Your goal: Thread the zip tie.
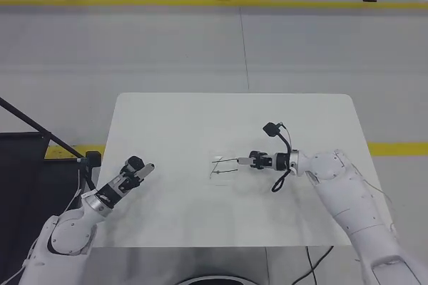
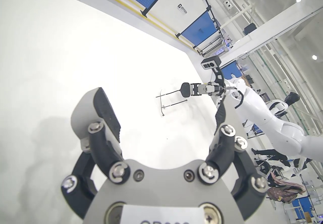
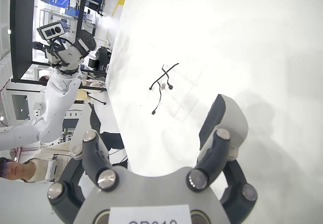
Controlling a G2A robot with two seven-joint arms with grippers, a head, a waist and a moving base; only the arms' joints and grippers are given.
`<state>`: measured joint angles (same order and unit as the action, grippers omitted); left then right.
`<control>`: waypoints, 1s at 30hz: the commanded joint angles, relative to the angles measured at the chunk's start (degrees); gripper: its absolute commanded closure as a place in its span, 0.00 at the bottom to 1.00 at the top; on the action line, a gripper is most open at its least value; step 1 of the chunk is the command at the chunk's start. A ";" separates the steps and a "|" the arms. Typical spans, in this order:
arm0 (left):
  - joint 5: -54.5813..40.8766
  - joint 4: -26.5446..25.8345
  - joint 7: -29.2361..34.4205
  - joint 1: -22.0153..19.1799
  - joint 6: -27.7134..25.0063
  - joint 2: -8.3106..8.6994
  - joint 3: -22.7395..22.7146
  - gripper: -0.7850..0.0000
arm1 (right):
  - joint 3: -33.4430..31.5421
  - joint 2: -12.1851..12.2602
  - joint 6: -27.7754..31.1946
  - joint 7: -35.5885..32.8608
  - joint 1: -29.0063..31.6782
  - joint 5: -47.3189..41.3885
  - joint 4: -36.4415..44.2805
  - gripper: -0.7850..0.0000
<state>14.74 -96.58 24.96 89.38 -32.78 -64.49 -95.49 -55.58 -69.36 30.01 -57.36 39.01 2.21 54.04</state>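
Note:
Thin black zip ties lie crossed in a small cluster near the middle of the white table. My right gripper is just to their right, high over the table and pointing at them. Its own view shows it open with the zip ties a short way ahead, none of them between the fingers. My left gripper hovers near the table's left front part, well away from the ties. It is open and empty, facing the zip ties and the right gripper beyond.
A tiny pale scrap lies among the ties. The table's left edge is close behind my left arm, where a black frame and dark cloth stand on the floor. The zip ties lie between the two grippers.

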 commanded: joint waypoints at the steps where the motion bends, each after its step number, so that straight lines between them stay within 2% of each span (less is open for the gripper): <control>1: 0.00 0.00 0.00 0.00 0.00 0.00 0.00 0.00 | 0.46 -0.20 0.10 0.16 -0.41 -0.07 -0.60 0.06; 5: 0.00 0.00 0.00 0.00 0.00 0.00 0.00 0.00 | 1.44 -0.59 -0.28 0.91 -1.39 0.75 -1.72 0.09; 14: 0.00 0.00 0.00 0.00 0.00 0.00 0.00 0.00 | 2.92 -1.21 -2.17 2.23 -2.60 2.25 -2.65 0.23; 18: 0.00 0.00 0.00 0.00 0.00 0.00 0.00 0.00 | 3.37 -1.43 -3.04 2.54 -3.07 2.71 -2.95 0.48; 21: 0.00 0.00 0.00 0.00 0.00 0.00 0.00 0.00 | 3.54 -1.54 -3.56 2.55 -3.35 2.81 -3.22 0.55; 30: 0.00 0.00 0.00 0.00 0.00 0.00 0.00 0.00 | 4.21 -1.90 -4.47 1.97 -3.96 2.86 -3.91 0.61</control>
<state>14.74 -96.58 24.96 89.37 -32.78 -64.49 -95.49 -51.46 -71.21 25.63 -55.37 35.14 5.06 50.24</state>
